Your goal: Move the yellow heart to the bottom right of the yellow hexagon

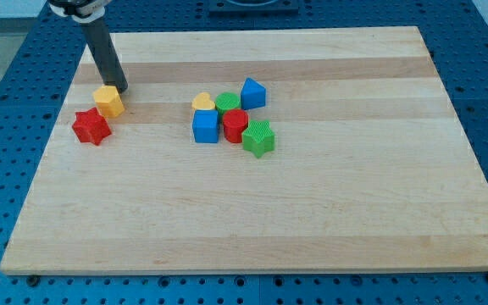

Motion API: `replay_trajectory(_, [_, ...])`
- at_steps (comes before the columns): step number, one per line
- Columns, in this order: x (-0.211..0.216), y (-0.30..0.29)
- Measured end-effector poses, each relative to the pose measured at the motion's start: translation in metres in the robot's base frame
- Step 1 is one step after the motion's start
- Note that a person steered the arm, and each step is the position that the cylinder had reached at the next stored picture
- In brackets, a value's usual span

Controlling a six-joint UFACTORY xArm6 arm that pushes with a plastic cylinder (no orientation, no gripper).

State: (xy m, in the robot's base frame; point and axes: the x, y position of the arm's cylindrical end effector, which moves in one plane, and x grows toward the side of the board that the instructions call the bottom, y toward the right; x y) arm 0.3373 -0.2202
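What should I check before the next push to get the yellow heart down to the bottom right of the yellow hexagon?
1. Heart located: ok. The yellow heart sits at the top left of the central cluster.
2. Target located: ok. The yellow hexagon is at the view's left, with the red star at its lower left.
3. Spot at the hexagon's bottom right free: ok, bare board there.
4. My tip placed to push the heart: not ok. It is at the hexagon's upper right, far from the heart.
5. Heart free to slide alone: not ok. The blue cube and green cylinder crowd it.
6. Heart touching those neighbours: cannot tell.
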Motion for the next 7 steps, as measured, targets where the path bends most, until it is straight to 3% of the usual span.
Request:
replay_trajectory(2, [-0.006, 0.024])
replay_trajectory(4, [-0.001, 0.121])
replay_trajectory(6, [0.023, 0.182])
replay_trajectory(7, [0.036, 0.185])
